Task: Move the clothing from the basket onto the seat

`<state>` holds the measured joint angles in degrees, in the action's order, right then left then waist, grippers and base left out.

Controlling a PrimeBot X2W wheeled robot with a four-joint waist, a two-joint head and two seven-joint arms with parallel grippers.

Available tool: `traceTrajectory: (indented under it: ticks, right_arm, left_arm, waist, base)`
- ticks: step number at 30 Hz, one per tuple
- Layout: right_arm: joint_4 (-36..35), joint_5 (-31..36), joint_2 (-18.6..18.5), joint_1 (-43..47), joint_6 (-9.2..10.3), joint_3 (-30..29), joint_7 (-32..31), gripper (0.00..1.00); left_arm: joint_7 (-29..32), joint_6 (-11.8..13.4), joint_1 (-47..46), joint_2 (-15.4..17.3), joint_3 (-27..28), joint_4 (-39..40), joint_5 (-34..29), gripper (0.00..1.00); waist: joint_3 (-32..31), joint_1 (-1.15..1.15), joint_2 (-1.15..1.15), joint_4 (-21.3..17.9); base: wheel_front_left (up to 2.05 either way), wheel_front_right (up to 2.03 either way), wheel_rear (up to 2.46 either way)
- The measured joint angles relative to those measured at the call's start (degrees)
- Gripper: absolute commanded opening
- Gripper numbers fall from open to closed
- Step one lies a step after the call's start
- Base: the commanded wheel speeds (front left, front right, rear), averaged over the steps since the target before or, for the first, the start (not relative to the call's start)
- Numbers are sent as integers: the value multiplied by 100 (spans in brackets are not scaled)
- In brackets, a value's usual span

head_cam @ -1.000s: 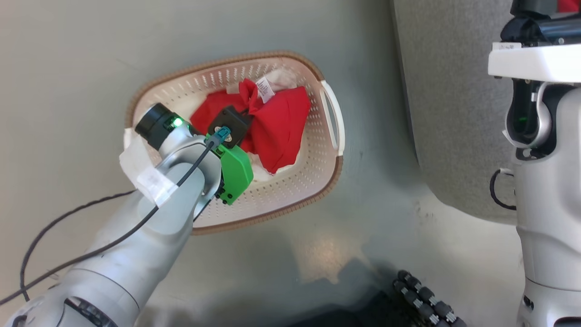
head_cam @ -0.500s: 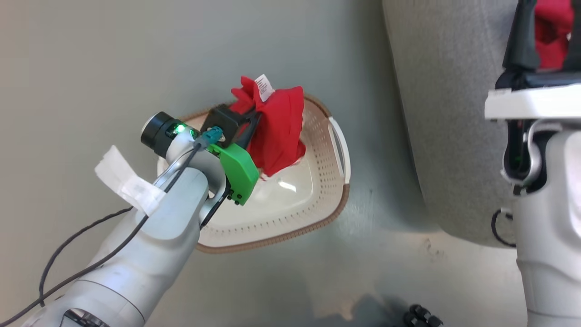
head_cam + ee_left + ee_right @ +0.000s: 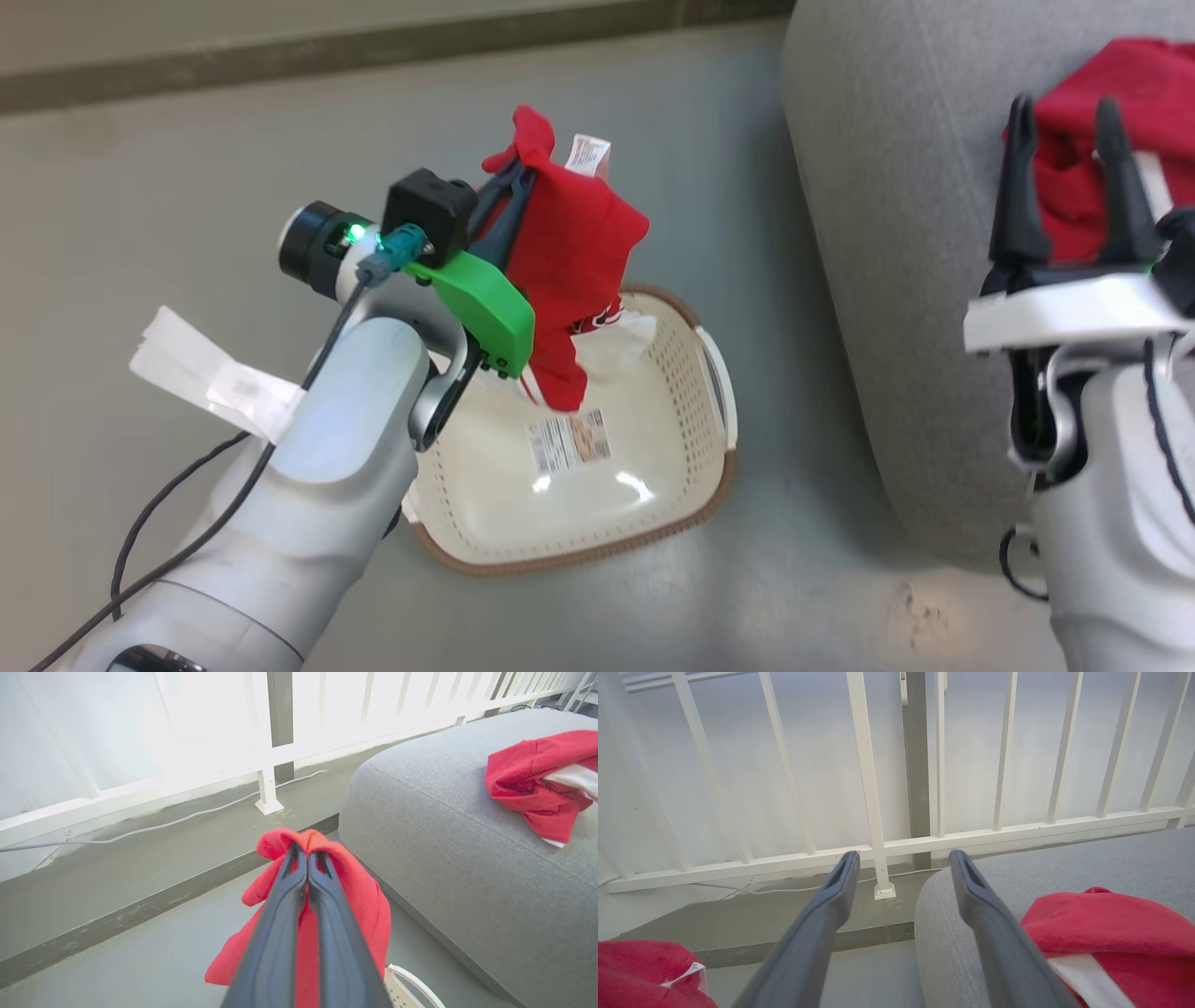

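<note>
My left gripper [image 3: 518, 173] is shut on a bunched fold of red clothing [image 3: 569, 261], which hangs above the cream basket [image 3: 695, 373]. Its white lower part trails down toward the basket's inside, where a paper label [image 3: 569, 441] shows on the floor of it. In the left wrist view the closed left gripper [image 3: 306, 851] pinches the red fabric [image 3: 359, 891]. To the right is the grey seat [image 3: 887, 280] with another red and white garment [image 3: 1148, 93] lying on it. My right gripper [image 3: 1064, 105] stands open above the seat, holding nothing, just before that garment [image 3: 1101, 924].
A white railing [image 3: 873, 812] runs behind the seat, with a post foot [image 3: 268, 806] and a pale cable [image 3: 187, 816] on the raised floor ledge. Bare grey floor [image 3: 187, 187] lies left of the basket.
The left gripper has lifted the red garment up out of the basket, baring the basket's floor and label. The head camera has tilted up. The right gripper stays open.
</note>
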<state>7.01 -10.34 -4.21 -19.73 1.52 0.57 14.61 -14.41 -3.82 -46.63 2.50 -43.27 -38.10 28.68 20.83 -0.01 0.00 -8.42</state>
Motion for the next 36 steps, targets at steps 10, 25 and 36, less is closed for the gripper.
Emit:
traceTrajectory:
  ticks: [10,25,36]
  right_arm:
    - [341,38,25,584,-162,204,-1,100]
    - [748,51,55,1269,-368,568,-1,100]
    - [1048,179,55,1316,-690,1260,-65,100]
  left_arm:
    - [0,90,180,54,275,276,142,0]
    - [0,153,644,63,372,369,337,0]
    - [134,202,677,55,229,578,337,0]
  waist:
    - [-823,0,0,150]
    - [-1957,0,0,265]
    - [-2180,0,0,523]
  base:
    - [0,0,0]
    - [0,0,0]
    - [0,0,0]
